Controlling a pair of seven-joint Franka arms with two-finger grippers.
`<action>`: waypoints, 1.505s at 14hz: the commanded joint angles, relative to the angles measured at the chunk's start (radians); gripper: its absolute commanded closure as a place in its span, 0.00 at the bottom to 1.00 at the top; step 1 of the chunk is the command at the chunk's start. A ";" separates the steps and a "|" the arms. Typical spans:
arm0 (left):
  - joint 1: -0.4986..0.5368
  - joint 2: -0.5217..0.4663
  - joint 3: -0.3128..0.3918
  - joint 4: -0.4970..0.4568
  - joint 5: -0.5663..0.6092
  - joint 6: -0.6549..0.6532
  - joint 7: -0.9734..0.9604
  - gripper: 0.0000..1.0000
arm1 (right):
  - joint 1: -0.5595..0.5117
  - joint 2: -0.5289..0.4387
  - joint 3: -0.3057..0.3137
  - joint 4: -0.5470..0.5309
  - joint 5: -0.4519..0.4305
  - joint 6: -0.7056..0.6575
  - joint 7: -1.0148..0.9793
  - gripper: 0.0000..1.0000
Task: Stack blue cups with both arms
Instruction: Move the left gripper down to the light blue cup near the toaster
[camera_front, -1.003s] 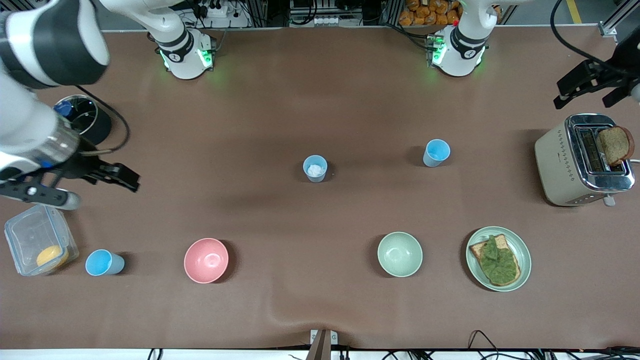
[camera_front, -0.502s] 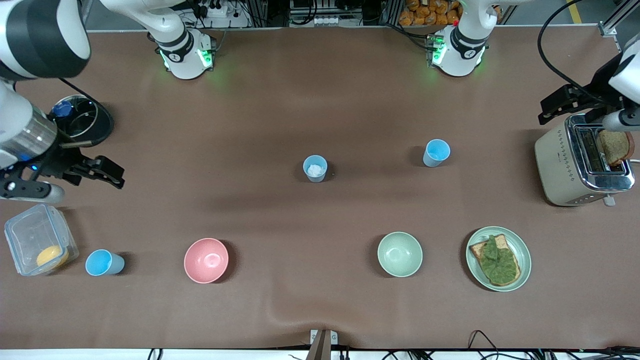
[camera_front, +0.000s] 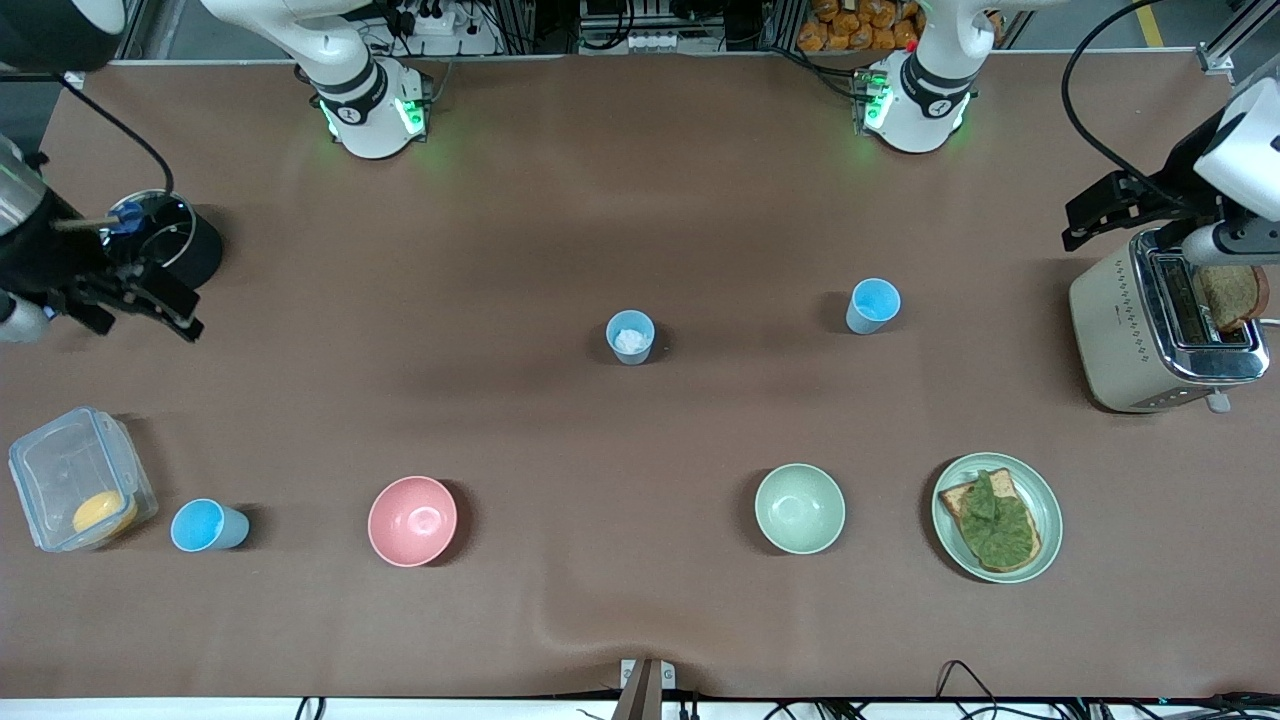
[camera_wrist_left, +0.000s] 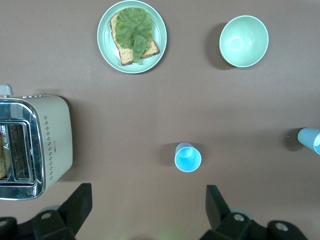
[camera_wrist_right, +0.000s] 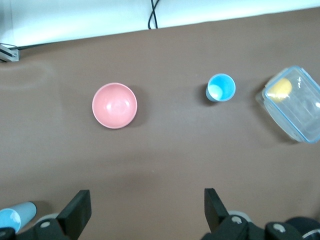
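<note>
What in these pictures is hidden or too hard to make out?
- White bit in the middle blue cup, front view: too small to say what it is.
- Toaster, left wrist view: cut off by the picture's edge.
- Right gripper, front view: the arm above it runs out of the picture.
- Black pot, front view: contents too small and partly covered by the right gripper.
</note>
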 joint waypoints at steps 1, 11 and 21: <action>0.005 -0.027 -0.006 -0.151 -0.004 0.135 -0.005 0.00 | -0.057 -0.077 0.020 -0.083 -0.009 -0.009 -0.017 0.00; -0.038 -0.063 -0.011 -0.363 -0.017 0.223 -0.003 0.00 | -0.118 -0.046 0.022 0.021 -0.007 -0.142 -0.112 0.00; -0.061 -0.043 -0.227 -0.697 -0.027 0.658 -0.272 0.00 | -0.160 -0.046 0.043 0.023 0.006 -0.196 -0.117 0.00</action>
